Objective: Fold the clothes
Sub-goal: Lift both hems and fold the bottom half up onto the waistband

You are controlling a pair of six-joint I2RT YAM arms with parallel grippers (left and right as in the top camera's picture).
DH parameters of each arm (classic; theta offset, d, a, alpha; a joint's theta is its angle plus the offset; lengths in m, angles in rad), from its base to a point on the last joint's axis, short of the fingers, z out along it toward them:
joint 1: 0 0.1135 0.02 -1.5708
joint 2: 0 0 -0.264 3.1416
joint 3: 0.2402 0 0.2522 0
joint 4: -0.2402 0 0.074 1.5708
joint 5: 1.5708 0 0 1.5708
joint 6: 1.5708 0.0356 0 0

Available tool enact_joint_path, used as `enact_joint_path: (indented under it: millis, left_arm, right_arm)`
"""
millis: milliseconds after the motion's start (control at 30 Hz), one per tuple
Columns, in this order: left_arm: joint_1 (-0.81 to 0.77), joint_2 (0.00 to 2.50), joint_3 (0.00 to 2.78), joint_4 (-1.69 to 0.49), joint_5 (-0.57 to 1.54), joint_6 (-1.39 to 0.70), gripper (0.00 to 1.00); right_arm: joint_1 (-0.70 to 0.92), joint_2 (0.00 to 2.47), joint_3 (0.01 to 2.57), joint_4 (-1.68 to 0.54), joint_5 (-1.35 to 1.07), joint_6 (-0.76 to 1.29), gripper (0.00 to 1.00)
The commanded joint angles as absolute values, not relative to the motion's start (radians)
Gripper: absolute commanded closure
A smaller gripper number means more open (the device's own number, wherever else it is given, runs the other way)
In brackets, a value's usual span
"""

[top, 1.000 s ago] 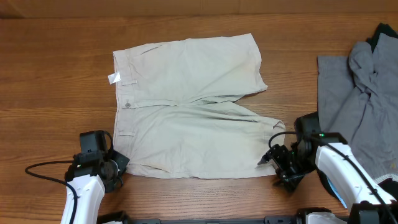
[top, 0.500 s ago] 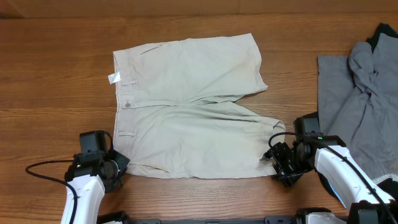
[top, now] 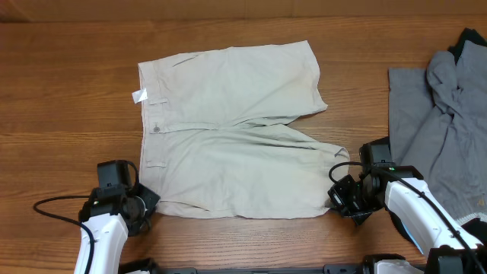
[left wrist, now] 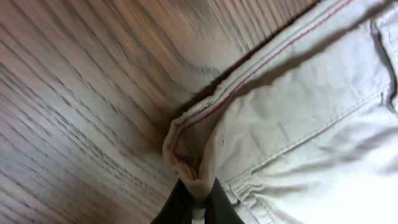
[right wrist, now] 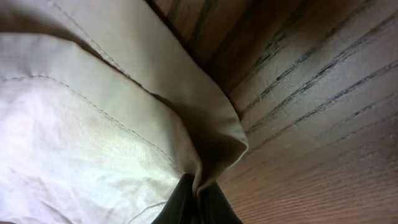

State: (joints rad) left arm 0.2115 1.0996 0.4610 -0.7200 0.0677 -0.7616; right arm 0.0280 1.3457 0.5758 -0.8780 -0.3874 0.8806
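Two tight pinches on beige shorts [top: 228, 152], flat on wood table [top: 68, 99]. Left claw [top: 150, 204] closed on near waistband corner. Right claw [top: 335, 199] closed on near leg hem. Grey clothes [top: 437, 129] off right, apart.

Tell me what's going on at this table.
A two-armed robot is setting up to fold the beige shorts, which lie spread flat on the table. The left gripper is shut on the near corner of the waistband, and the right gripper is shut on the near leg's hem corner. No fold is made yet. A grey garment pile sits off to the right, untouched.
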Motion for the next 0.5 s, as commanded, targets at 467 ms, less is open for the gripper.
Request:
enact_joint_path:
  millis: [467]
  left_arm:
    - [0.216, 1.090, 1.021, -1.298, 0.159, -0.381, 0.96]
  right_arm:
    - [-0.107, 1.165, 1.176, -1.098, -0.178, 0.645, 0.96]
